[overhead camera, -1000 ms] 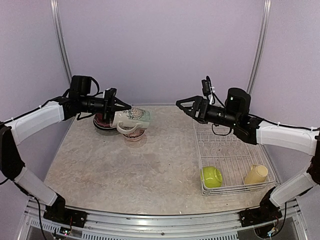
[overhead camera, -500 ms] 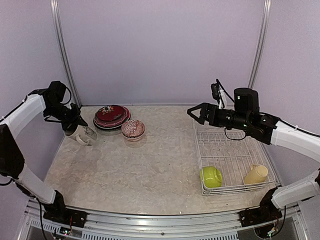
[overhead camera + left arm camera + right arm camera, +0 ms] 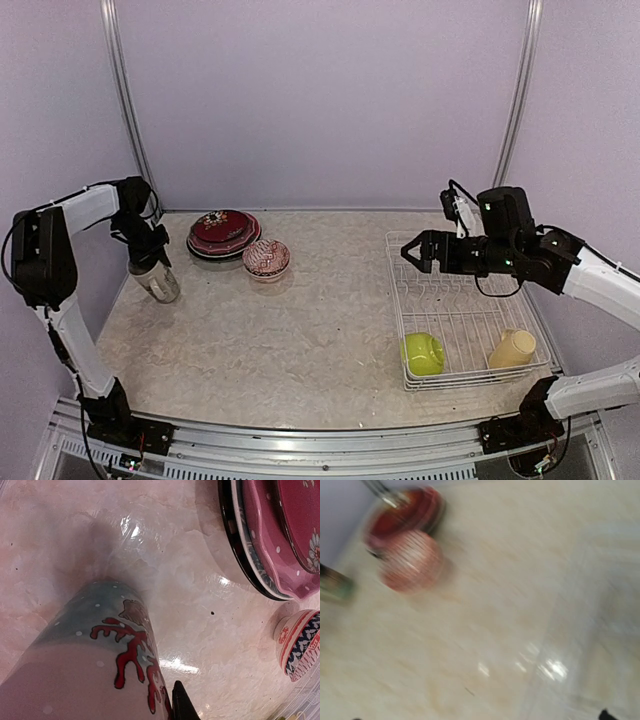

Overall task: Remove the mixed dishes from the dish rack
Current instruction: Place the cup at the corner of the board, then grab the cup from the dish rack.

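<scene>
Two dishes, a lime-green bowl (image 3: 423, 353) and a yellow mug (image 3: 511, 349), sit in the white wire dish rack (image 3: 398, 300) by our spread-open right gripper (image 3: 412, 253), so we should settle the cream coral-patterned mug (image 3: 160, 283) clenched in our left gripper (image 3: 150, 258) upright, just left of the stacked plates (image 3: 222, 233), before releasing.

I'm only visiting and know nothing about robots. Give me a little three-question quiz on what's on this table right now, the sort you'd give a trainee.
1. How many dishes lie in the rack?
2. What do the left fingers grip? A. a spoon B. a patterned mug C. a sponge
3. True or false: the right fingers are shut.

Key
1. Two: a green bowl and a yellow mug.
2. B.
3. False; they stand open.
</scene>
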{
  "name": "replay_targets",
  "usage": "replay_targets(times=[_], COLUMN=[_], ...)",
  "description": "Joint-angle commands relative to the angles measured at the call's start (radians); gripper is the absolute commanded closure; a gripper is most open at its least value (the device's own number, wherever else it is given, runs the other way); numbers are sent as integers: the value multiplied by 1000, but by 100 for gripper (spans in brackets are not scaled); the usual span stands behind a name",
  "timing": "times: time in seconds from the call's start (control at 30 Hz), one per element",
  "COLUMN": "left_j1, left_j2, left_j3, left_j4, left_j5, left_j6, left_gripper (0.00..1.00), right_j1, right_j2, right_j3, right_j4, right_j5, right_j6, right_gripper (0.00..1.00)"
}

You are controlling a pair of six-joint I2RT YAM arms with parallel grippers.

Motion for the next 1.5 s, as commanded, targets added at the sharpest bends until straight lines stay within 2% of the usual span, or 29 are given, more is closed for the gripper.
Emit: replay_targets(times=[0.0,0.1,0.27,0.5,0.77,1.03,1.17,1.33,1.47], left_j1=[3,4,5,7,6,-28,-92,-155,-161], left_j2=[-8,-7,-28,-86,-238,-472,-525,-519,-508], left_j3=[25,4,-23,-35,-24,48,50,41,10], left_j4=[30,49,83,103,102,230,356,433,448], left_j5=[-22,-11,33,73,78,248,347,395,408], left_j6=[43,47,45,50,30,-56,-122,-105,-62], left_gripper=[97,88,64,40,28,14,6,5,5], right_j1=[-4,-3,4,7,7,-24,-78,-131,-183], right_j2=[-24,-60,-67,-90,-90,-101,-106,-91,-88], right_j3=[6,-18,-27,-95,-53,17,2,-43,-90], right_j4=[-313,-397,-518,-543,-660,-907,-921,-947,-911], right_j5=[125,123,77,27,171,473,466,472,434], right_j6=[-3,4,4,35,88,270,280,309,300], right_gripper=[0,0,0,4,4,0,0,0,0])
